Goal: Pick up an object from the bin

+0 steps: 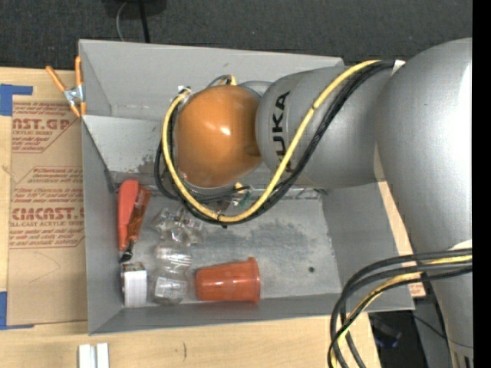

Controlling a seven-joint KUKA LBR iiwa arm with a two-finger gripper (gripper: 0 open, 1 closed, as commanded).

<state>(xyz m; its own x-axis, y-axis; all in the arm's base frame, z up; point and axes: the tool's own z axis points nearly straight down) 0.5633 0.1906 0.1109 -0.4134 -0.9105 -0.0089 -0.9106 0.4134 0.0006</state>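
— Camera view, nearest edge first: what lies there?
— An orange-red cup (227, 280) on its side along the near wall. Left of it is a heap of crumpled clear plastic (170, 273), then a small white block (134, 285) in the near left corner.
— Farther in?
— An orange-handled tool (129, 215) against the left wall, with a clear plastic piece (175, 225) just right of it.
— And the arm (345, 129)?
— Its orange cover (215, 136) hangs over the far middle of the bin (307, 240), with the gripper (234, 198) tucked under it. That clear plastic piece is the nearest thing, just to its near left. Open or closed, I cannot tell.
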